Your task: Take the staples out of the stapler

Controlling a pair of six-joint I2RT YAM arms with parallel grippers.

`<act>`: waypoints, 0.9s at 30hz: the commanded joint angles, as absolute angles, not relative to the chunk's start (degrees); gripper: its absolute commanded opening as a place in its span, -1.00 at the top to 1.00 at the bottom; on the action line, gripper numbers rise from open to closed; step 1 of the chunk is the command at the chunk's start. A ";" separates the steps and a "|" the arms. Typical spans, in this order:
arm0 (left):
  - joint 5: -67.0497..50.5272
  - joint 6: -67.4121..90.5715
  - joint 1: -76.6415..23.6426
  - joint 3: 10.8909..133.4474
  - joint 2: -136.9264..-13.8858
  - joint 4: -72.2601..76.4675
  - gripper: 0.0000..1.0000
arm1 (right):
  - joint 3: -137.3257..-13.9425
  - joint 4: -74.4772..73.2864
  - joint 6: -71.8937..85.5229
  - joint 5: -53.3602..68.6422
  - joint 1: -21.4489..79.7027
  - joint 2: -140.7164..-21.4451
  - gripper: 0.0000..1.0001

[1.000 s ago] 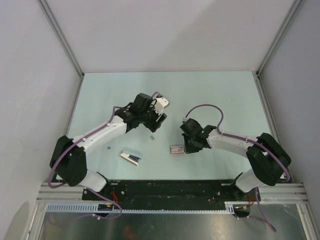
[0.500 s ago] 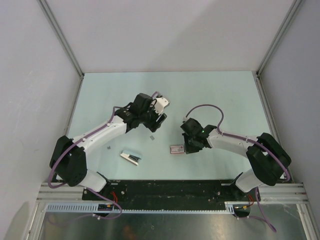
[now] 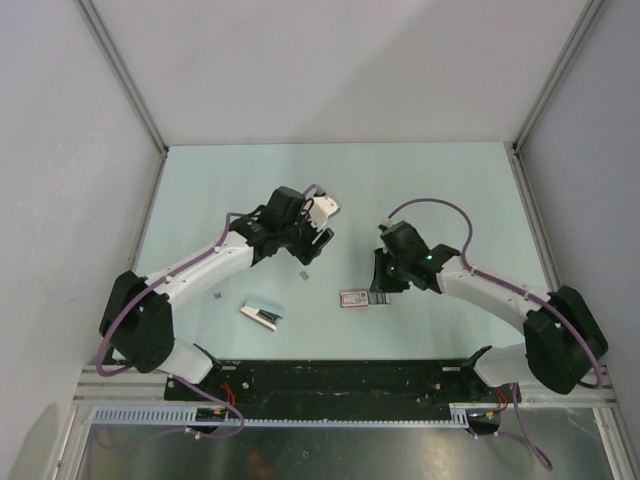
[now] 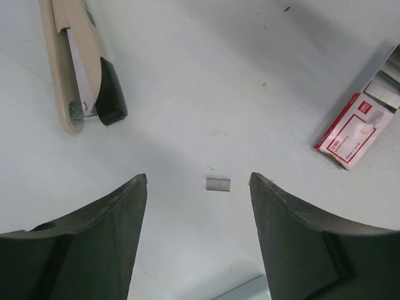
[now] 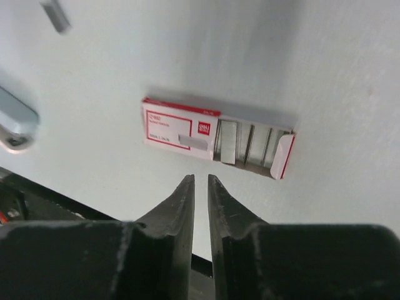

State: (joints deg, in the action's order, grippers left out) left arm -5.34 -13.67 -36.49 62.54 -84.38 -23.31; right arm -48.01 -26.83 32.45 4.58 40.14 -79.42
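Right arm (image 3: pixel 480 285) has swung outward; right jaws, clenched empty, sit just short of the staple box (image 5: pixel 181 130); left jaws, released, frame the staples (image 4: pixel 218 184).

**Edges and an Arm Cut Into the View**

From the left wrist, the stapler (image 4: pixel 78 62) runs off the top edge with its rear end unseen, and the red staple box (image 4: pixel 355 130) is clipped at the right edge. Overhead, the box's open end shows just below the right gripper. Toward the table's near left corner, a grey speck (image 3: pixel 218 296) is too small to identify. The box's print is unreadable.
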 commanded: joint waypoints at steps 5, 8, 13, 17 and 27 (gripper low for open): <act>-11.29 -34.35 -36.30 59.61 -87.99 -22.68 -0.48 | -48.44 -22.00 31.68 6.56 35.12 -73.08 0.16; -12.07 -42.93 -36.31 58.54 -89.47 -22.57 -0.53 | -48.43 -21.79 30.96 5.19 33.54 -72.54 -0.02; -12.24 -53.71 -36.41 58.10 -92.63 -22.88 -0.61 | -48.43 -21.20 30.27 4.24 31.71 -72.00 -0.08; -12.05 -58.44 -36.58 58.07 -95.23 -23.45 -0.63 | -48.43 -21.10 29.97 3.99 31.11 -71.74 -0.07; -11.22 -70.29 -36.71 54.64 -96.33 -23.63 -0.64 | -48.24 -20.34 29.81 4.23 30.83 -70.77 -0.05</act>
